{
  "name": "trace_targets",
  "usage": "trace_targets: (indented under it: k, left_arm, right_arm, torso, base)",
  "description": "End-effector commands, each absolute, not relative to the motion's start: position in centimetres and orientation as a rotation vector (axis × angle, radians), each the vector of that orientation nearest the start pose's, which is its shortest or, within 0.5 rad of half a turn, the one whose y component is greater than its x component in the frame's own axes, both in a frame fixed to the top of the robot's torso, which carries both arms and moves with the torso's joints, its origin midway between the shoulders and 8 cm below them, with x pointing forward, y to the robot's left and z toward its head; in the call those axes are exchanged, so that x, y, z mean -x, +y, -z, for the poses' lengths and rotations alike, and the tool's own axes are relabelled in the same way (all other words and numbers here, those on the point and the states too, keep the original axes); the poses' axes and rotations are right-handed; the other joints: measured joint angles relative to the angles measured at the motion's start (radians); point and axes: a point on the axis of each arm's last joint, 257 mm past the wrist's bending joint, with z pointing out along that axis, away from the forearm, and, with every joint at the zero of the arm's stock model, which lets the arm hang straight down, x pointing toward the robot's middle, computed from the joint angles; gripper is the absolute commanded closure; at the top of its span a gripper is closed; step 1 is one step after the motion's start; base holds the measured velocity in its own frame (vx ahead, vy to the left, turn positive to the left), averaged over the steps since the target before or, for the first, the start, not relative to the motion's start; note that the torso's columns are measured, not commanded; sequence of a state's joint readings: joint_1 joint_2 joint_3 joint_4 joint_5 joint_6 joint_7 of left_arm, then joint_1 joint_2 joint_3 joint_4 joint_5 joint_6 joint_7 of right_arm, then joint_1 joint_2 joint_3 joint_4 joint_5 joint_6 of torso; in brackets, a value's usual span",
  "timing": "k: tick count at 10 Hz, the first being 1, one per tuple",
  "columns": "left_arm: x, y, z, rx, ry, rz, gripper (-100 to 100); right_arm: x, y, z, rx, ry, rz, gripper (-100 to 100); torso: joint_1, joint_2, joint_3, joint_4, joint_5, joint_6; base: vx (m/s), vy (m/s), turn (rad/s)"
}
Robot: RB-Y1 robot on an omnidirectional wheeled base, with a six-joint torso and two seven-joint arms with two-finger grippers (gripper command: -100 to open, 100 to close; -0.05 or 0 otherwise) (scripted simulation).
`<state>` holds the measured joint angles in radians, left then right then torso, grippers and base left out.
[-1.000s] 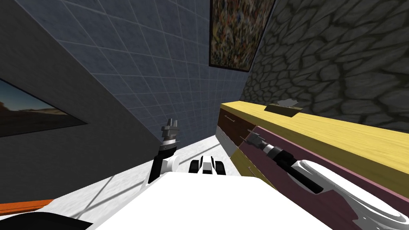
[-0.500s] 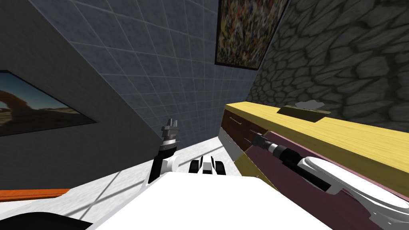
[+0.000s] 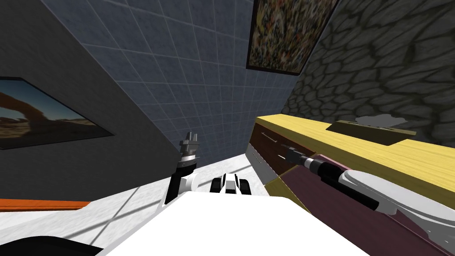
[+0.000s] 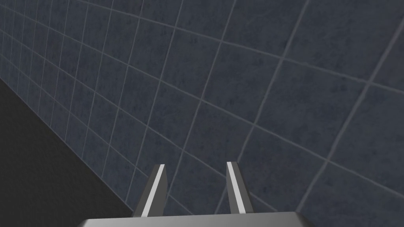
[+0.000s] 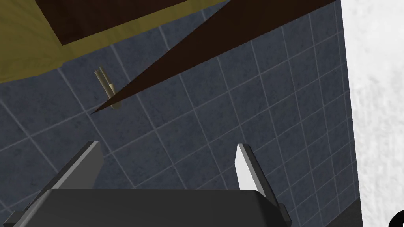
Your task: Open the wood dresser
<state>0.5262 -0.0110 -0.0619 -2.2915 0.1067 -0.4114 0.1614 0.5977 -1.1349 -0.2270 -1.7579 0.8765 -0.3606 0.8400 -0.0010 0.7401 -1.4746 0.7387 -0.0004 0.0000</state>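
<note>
The dresser (image 3: 355, 146) runs along the stone wall on my right, with a yellow wood-grain top and dark brown drawer fronts (image 3: 266, 144). A maroon panel (image 3: 320, 186) with an olive face (image 3: 280, 189) sticks out from its front under my right forearm. My right gripper (image 3: 286, 150) is at the brown fronts, open with nothing in it. In the right wrist view a dark brown panel (image 5: 221, 35) shows edge-on, and a tan bar handle (image 5: 105, 86) lies beyond my right gripper (image 5: 167, 145), apart from both fingers. My left gripper (image 3: 191, 137) is raised beside my chest, its fingers (image 4: 158, 185) parted around nothing.
A low dark box (image 3: 369, 128) with a grey lump on it sits on the dresser top. A tiled wall with a painting (image 3: 289, 35) stands ahead. The left wall carries a landscape picture (image 3: 40, 115). An orange edge (image 3: 40, 205) lies at the far left of the white floor (image 3: 133, 200).
My view has swung left, so the dresser sits further right in the picture. My right gripper has slid off the maroon panel's end to the dark brown fronts. The left arm has stayed still.
</note>
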Motion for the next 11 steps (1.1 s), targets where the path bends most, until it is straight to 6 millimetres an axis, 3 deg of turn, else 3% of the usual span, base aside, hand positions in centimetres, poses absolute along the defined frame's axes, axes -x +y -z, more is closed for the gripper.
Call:
trace_targets:
  k: [1,6,8,9,11]
  left_arm:
    - [-35.6,27.6,-0.3,0.888,0.552,1.546,0]
    - [-35.6,27.6,-0.3,0.888,0.552,1.546,0]
    - [-35.6,27.6,-0.3,0.888,0.552,1.546,0]
    - [-35.6,27.6,-0.3,0.888,0.552,1.546,0]
    - [-35.6,27.5,-0.3,0.888,0.552,1.547,0]
  right_arm:
    - [-38.5,-50.3,20.2,1.473,1.537,0.723,-100]
    - [-38.8,-53.7,19.4,1.663,1.487,0.856,-100]
    - [-38.8,-53.5,19.5,1.643,1.493,0.843,-100]
    - [-38.8,-53.5,19.5,1.643,1.493,0.843,100]
    - [-38.9,-53.3,19.2,1.647,1.488,0.84,100]
  torso:
    - [0.001,-0.001,-0.001,0.0,0.0,0.0]
    - [0.001,-0.001,-0.001,0.0,0.0,0.0]
    - [0.0,0.0,0.0,0.0,0.0,0.0]
    - [0.0,0.0,0.0,0.0,0.0,0.0]
    - [0.002,-0.002,0.0,-0.005,-0.004,0.002]
  base:
    - [0.067,0.034,0.1]
    - [0.058,0.033,0.065]
    - [0.01,0.006,0.006]
    - [0.0,0.0,0.0]
    - [-0.032,0.128,-0.009]
